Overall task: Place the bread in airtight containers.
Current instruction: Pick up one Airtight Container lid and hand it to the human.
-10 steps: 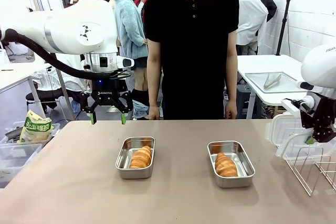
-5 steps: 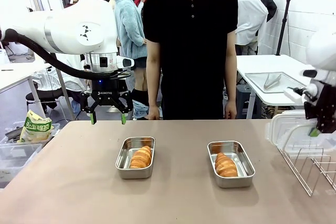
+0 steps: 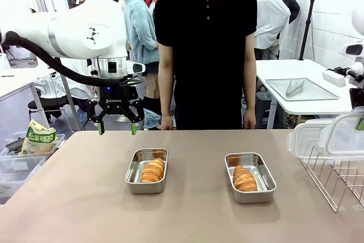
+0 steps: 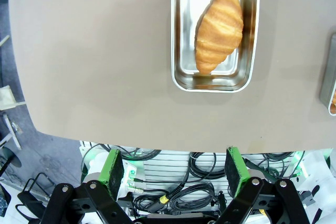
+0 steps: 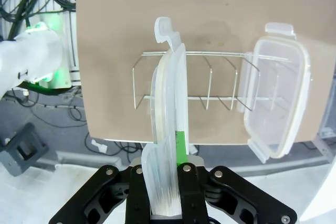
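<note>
Two steel airtight containers sit on the tan table, the left one (image 3: 134, 176) and the right one (image 3: 264, 179). Each holds one golden bread roll (image 3: 152, 170) (image 3: 244, 179). My left gripper (image 3: 118, 129) hangs open above the table's far left edge; in its wrist view, below the open gripper (image 4: 173, 169), are the left container (image 4: 178, 77), its bread (image 4: 218, 30) and a sliver of the other container (image 4: 329, 77). My right gripper (image 5: 168, 150) is shut on a clear plastic lid (image 5: 167, 87), held edge-on. From the front that lid (image 3: 344, 135) hangs at the far right under the gripper (image 3: 360, 123).
A wire rack (image 3: 335, 180) stands at the table's right end with a second clear lid (image 3: 307, 138) leaning in it. A person (image 3: 207, 49) stands at the far side, hands down. A side table at the back right carries a steel tray (image 3: 296, 89) with tongs. Bins and a bag (image 3: 37, 138) sit left.
My right gripper has risen with the clear lid, lifting it up out of the wire rack. The left arm, the containers and the bread have not moved.
</note>
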{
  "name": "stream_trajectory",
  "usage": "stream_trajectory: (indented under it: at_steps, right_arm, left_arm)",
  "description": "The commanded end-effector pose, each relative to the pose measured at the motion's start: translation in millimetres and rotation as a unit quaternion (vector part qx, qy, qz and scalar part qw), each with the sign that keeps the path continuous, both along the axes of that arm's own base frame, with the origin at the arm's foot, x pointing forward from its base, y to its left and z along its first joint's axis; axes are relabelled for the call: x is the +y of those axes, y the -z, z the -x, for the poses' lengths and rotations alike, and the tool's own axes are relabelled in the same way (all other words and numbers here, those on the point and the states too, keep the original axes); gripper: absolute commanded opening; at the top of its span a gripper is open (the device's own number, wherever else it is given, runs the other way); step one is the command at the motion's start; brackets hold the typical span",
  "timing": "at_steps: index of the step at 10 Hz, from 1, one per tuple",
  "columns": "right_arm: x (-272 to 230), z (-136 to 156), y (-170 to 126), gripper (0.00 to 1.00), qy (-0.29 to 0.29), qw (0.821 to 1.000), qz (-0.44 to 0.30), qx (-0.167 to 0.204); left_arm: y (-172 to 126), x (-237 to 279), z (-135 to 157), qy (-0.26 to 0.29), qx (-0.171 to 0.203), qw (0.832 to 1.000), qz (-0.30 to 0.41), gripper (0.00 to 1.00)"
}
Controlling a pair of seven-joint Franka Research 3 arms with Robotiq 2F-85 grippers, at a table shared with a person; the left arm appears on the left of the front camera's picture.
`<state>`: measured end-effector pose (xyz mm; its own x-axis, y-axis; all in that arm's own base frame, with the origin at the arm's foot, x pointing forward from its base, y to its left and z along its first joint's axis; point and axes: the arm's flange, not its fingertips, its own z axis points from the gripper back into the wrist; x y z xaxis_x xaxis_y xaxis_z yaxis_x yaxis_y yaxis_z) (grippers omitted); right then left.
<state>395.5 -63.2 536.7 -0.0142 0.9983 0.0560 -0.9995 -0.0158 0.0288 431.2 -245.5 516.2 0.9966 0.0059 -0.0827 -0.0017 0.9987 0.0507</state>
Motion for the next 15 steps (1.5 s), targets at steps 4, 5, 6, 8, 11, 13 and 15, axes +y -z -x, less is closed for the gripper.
stream_trajectory:
  at_steps: [4,5,6,8,11,13,15]
  right_arm:
    - [47.8,5.6,-63.1,0.0,-0.037,0.996,0.002,-0.08]
    - [70.4,1.5,-77.1,0.0,-0.066,0.992,-0.01,-0.103]
    - [95.2,-1.9,-89.9,0.0,-0.093,0.987,-0.016,-0.13]
    - [146.1,-11.8,-107.2,0.0,-0.16,0.97,-0.04,-0.18]
    - [200.9,-54.3,-110.3,0.0,-0.247,0.938,-0.077,-0.231]
    - [218.8,-66.9,-111.6,0.0,-0.277,0.92,-0.079,-0.265]
    - [224.0,-72.5,-104.6,0.0,-0.297,0.915,-0.074,-0.264]
  left_arm:
    - [-2.1,1.8,1.1,-0.001,0.002,1.0,-0.001,1.0]
    - [-2.1,1.8,1.1,-0.001,0.002,1.0,-0.001,1.0]
    - [-2.1,1.8,1.1,-0.001,0.002,1.0,-0.001,1.0]
    - [-2.1,1.8,1.1,-0.001,0.002,1.0,-0.001,1.0]
    - [-2.1,1.8,1.1,-0.001,0.002,1.0,-0.001,1.0]
    - [-2.1,1.8,1.1,-0.001,0.002,1.0,-0.001,1.0]
    - [-2.1,1.8,1.1,-0.001,0.002,1.0,-0.001,1.0]
